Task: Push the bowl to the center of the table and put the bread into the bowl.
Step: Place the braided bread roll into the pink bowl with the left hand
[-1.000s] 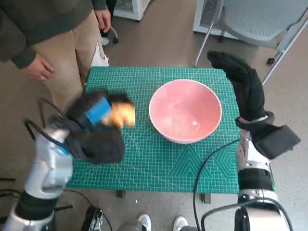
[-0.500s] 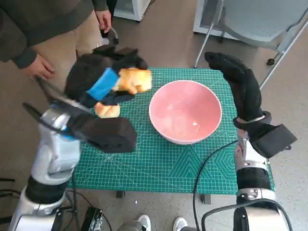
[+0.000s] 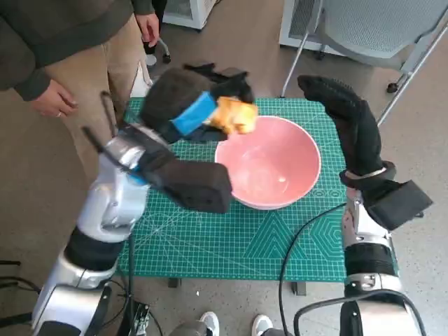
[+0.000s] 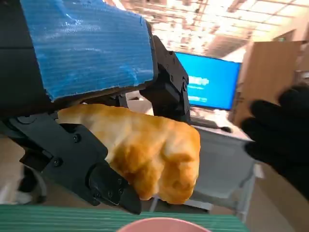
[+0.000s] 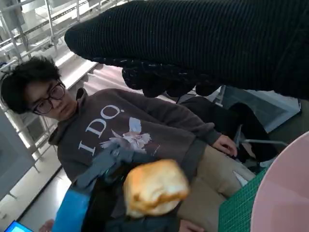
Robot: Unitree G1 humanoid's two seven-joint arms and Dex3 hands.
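Note:
The pink bowl [image 3: 268, 162] stands on the green mat [image 3: 245, 238], right of the middle. My left hand [image 3: 187, 105] grips a golden piece of bread [image 3: 234, 115] in the air, over the bowl's far left rim. In the left wrist view the bread [image 4: 154, 162] sits between black fingers [image 4: 91, 169], with the bowl's rim [image 4: 159, 224] just below. The right wrist view shows the bread [image 5: 154, 186] beside the bowl's edge [image 5: 285, 193]. My gloved right hand [image 3: 350, 122] stands beside the bowl's right side, fingers stretched out, holding nothing.
A person [image 3: 70, 56] stands close to the table's far left corner, also seen as a person [image 5: 120, 130] in the right wrist view. A grey chair [image 3: 378, 28] stands beyond the far right corner. A cable [image 3: 301, 238] crosses the mat's near right part.
My left hand has lifted the bread off the mat's left side and carried it up and right, to the bowl's rim. The right hand has hardly moved.

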